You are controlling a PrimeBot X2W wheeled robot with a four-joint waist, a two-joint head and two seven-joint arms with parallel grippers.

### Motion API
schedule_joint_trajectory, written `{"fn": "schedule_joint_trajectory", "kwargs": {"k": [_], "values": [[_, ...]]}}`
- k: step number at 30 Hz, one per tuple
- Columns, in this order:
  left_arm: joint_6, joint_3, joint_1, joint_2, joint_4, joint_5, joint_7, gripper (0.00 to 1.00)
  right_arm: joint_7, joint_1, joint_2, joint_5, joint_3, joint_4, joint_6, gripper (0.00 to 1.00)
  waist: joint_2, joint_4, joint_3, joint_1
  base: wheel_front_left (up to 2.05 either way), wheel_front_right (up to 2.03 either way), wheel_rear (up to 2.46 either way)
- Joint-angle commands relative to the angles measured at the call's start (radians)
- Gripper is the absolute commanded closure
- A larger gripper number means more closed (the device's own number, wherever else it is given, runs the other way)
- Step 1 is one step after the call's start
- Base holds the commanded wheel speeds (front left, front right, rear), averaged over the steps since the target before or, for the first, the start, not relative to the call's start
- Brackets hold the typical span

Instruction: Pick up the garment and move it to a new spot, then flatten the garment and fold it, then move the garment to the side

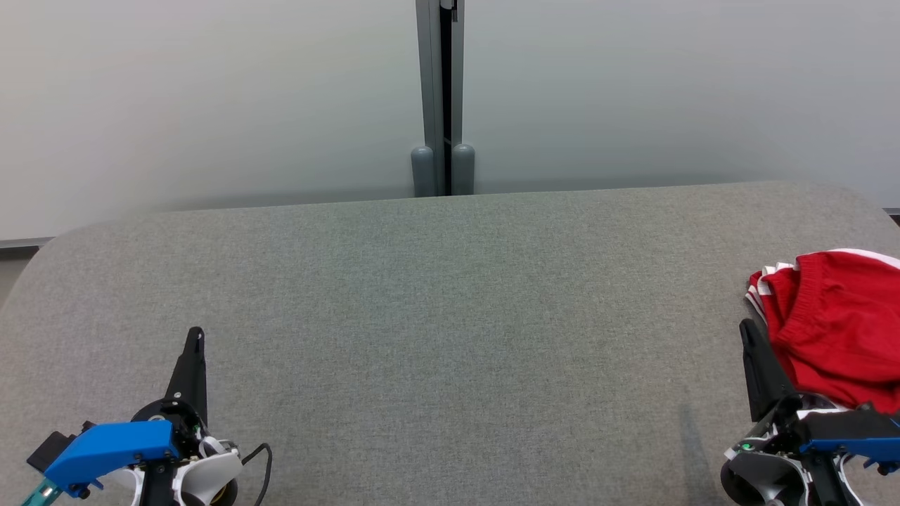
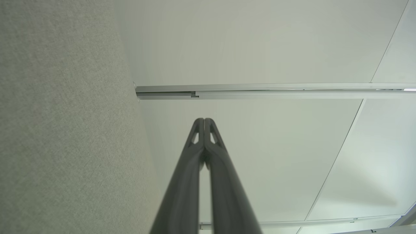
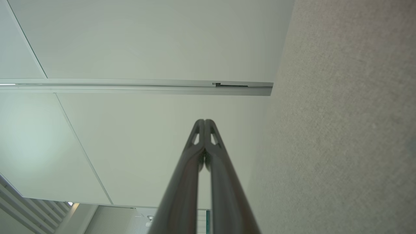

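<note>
At right edge of grey felt tabletop (image 1: 450, 316): folded red, white-trimmed cloth garment (image 1: 837, 330). Right end effector (image 1: 747, 330) just beside it, closed, empty; left end effector (image 1: 195, 337) likewise, well apart. Advised: stay still.

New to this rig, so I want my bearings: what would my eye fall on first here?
The red garment, white-striped and folded, lies at the right edge of the grey table. The right pincer sits shut close beside it; the left pincer, also shut, is at the lower left.
</note>
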Motion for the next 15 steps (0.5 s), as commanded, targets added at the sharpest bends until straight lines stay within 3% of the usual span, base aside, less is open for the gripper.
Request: {"fn": "schedule_joint_trajectory", "kwargs": {"k": [1, 15], "values": [[-0.005, 0.002, -0.009, 0.001, -0.004, -0.004, 0.003, 1.0, 0.005, 0.012, -0.006, 0.003, -0.002, -0.004, 0.0, 1.0, -0.0001, 0.0, 0.0, 0.0, 0.0, 0.0, 0.0], [-0.005, 0.002, -0.009, 0.001, -0.004, -0.004, 0.003, 1.0, 0.005, 0.011, -0.006, 0.003, -0.002, -0.004, 0.0, 1.0, -0.0001, 0.0, 0.0, 0.0, 0.0, 0.0, 0.0]]}}
